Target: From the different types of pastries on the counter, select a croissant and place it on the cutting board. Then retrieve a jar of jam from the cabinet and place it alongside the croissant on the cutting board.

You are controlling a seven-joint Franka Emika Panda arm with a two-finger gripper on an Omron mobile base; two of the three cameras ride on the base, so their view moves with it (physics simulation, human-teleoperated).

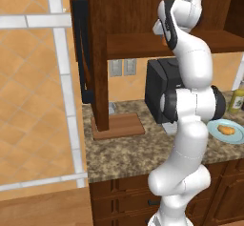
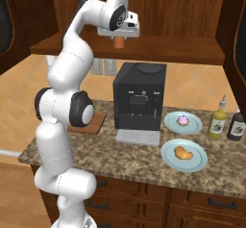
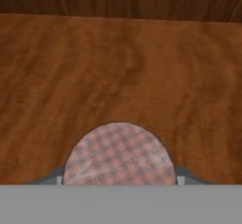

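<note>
Speckled brown stone makes up the surface [image 2: 144, 162], with dark wood drawers under it. I can read no writing on anything.

My pincer [image 2: 118, 40] is up at the cabinet [image 1: 119, 10], over its thick shelf [image 2: 163, 49]. It is pinched on the jar [image 2: 118, 42], a tiny orange-brown tub sitting on the shelf. From the hand view I see the jar's round lid [image 3: 118, 154], pink and checked, with the wood shelf spread out behind it. I cannot see that lid pattern from the base views.

The right base view shows me two pale blue plates. The near plate [image 2: 166, 160] holds the croissant [image 2: 183, 153], small, golden-orange and curved. The far plate [image 2: 169, 123] holds a pinkish-purple pastry [image 2: 183, 120]. Beside them stand a yellow-green bottle [image 2: 217, 122] and a dark bottle [image 2: 236, 125]. A black coffee machine [image 2: 139, 102] sits in the middle.

From the left base view I see the board [image 1: 119, 126] well, flat and reddish-brown, on the surface just left of the coffee machine. From the right it is mostly hidden behind my arm. The croissant is well apart from the board.
</note>
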